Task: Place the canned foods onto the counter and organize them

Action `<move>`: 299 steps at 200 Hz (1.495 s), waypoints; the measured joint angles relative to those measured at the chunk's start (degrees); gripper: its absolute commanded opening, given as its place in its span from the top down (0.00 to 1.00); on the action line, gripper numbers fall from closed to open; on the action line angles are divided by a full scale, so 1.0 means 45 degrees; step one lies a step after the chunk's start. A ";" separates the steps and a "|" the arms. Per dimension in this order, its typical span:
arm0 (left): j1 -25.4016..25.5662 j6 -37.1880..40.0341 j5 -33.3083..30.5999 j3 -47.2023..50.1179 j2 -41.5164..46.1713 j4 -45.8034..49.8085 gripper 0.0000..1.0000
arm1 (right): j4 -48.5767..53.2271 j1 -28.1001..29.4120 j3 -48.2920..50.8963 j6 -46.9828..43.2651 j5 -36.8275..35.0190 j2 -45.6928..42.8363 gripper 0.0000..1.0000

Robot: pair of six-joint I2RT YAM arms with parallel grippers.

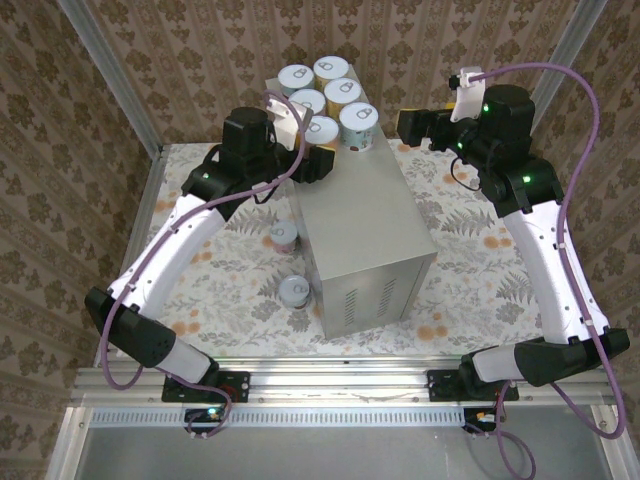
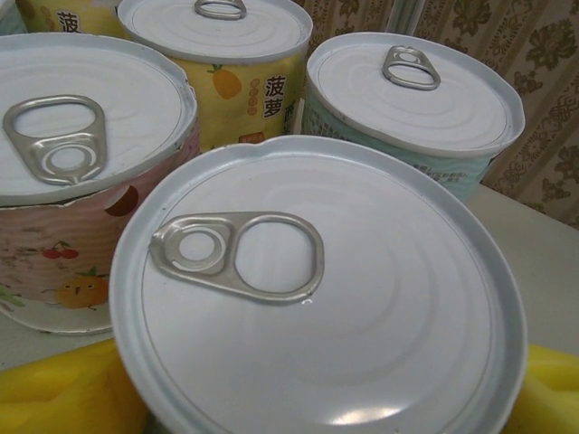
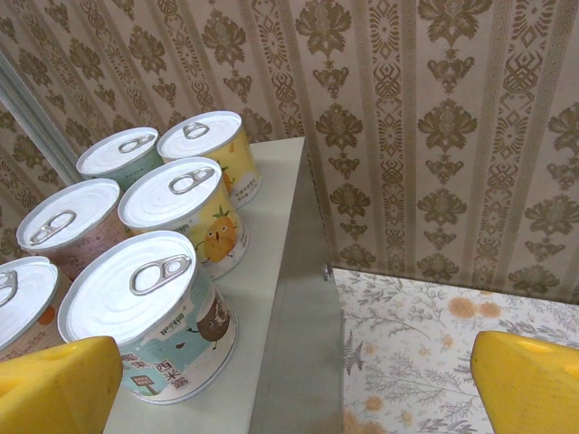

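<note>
The can (image 2: 317, 298) sits on the counter (image 1: 365, 215) between the left gripper's (image 1: 320, 142) pads (image 2: 63, 398), which are opening at its sides and so are not clenched on it. Sealed, with its tab flat, it is stiff metal, probably weighty with its unseen fill, and the paper label may be slick, so mid-wall looks the place to hold. Just beyond the fingertips stand five more sealed cans (image 1: 331, 68), close-packed, two cans (image 1: 284, 236) stand on the cloth (image 1: 230, 290) below and behind that gripper, and the right gripper (image 3: 289, 389) hangs spread and empty, the cluster ahead-left.

Bright, even overhead light; shadows soft. Glare patch on nearest can (image 2: 344, 307) lid, left wrist view. Right wrist view: yellow finger pads (image 3: 54, 389) blurred at bottom corners.
</note>
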State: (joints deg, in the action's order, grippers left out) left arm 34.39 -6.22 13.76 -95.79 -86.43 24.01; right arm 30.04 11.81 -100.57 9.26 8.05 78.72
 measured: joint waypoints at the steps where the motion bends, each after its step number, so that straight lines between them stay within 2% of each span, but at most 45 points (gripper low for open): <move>1: 0.0000 0.0000 0.0000 0.0000 0.0000 0.0000 0.18 | 0.0000 0.0000 0.0000 0.0000 0.0000 0.0000 0.00; 221: -0.0083 0.0000 0.0335 -0.0491 -0.0559 0.0107 0.17 | 0.0005 -0.0253 0.0019 0.0000 0.0039 -0.0029 0.00; 280: -0.0083 -0.0063 0.0267 -0.0665 -0.0554 0.0194 0.00 | 0.0000 -0.0262 0.0039 0.0092 0.0044 -0.0078 0.00; 299: -0.0083 -0.0049 0.0151 -0.0806 -0.0457 0.0476 0.00 | 0.0000 -0.0262 0.0039 0.0141 0.0083 -0.0078 0.00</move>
State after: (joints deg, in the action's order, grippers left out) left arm 34.02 -6.44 14.44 -99.42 -88.49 26.15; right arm 30.04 10.63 -100.40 9.89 8.43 78.37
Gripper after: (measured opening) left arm 0.998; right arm 0.999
